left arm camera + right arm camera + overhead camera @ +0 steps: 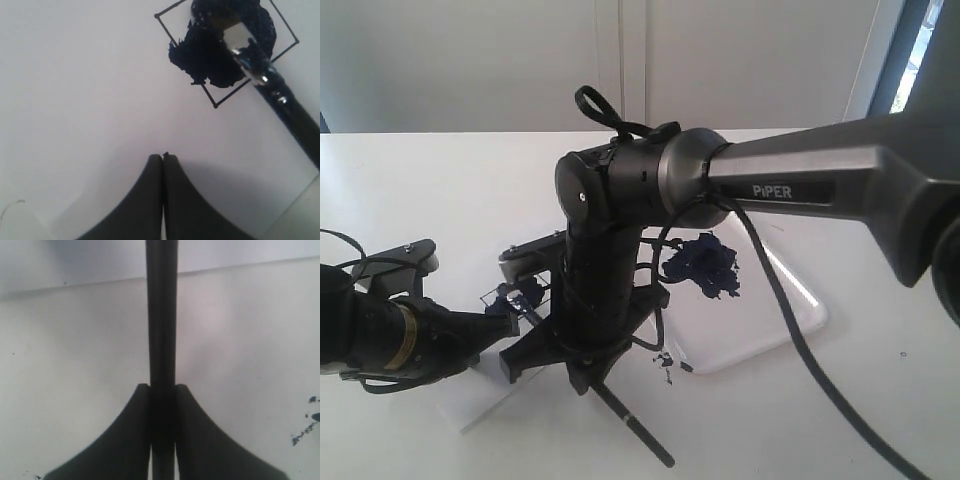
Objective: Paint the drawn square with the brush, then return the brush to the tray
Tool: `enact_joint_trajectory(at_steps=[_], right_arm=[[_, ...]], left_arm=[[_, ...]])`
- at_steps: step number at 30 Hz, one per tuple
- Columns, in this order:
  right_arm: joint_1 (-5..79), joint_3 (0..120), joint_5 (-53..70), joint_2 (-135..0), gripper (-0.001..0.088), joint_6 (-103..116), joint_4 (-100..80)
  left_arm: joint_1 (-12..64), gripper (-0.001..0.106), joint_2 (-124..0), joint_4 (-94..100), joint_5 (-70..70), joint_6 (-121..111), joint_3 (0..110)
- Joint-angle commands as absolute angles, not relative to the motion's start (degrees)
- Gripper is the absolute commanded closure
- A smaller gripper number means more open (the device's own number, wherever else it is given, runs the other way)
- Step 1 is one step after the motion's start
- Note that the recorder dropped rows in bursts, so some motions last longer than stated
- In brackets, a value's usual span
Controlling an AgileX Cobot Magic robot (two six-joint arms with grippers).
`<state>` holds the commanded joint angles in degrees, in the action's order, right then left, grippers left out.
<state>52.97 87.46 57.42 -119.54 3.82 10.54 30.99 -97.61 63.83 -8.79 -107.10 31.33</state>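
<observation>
The drawn square (215,55) is a thin black outline on white paper (75,100), its inside blotched dark blue; in the exterior view the drawn square (516,298) shows just left of the right arm. The brush (280,97) lies across it, silver ferrule and bristles on the blot. My right gripper (162,387) is shut on the black handle of the brush (162,315); in the exterior view that gripper (588,378) hangs over the paper and the handle end of the brush (642,438) sticks out toward the front. My left gripper (163,157) is shut and empty, near the square.
The white tray (785,320) lies right of the paper, smeared with a ragged dark blue splotch (705,265). Small paint specks (665,365) dot the table near its front corner. The right arm (800,180) spans the scene from the right. The left arm (380,335) sits low at the left.
</observation>
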Motion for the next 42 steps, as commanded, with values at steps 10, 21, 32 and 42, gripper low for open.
enact_joint_trajectory(at_steps=[10, 21, 32, 42], right_arm=[[51.5, 87.5, 60.6, -119.5, 0.0868, 2.7, 10.9], [54.4, 87.5, 66.5, -119.5, 0.0868, -1.3, 12.1], [55.3, 87.5, 67.5, -119.4, 0.0868, 0.4, 6.8], [51.8, 87.5, 67.7, -119.4, 0.0868, 1.7, 3.9]], left_arm=[[31.0, 0.105, -97.6, 63.8, -9.0, -107.1, 31.3], [31.0, 0.105, -97.6, 63.8, -7.8, -107.1, 31.3], [31.0, 0.105, -97.6, 63.8, -7.8, -107.1, 31.3], [31.0, 0.105, -97.6, 64.0, -8.0, -107.1, 31.3]])
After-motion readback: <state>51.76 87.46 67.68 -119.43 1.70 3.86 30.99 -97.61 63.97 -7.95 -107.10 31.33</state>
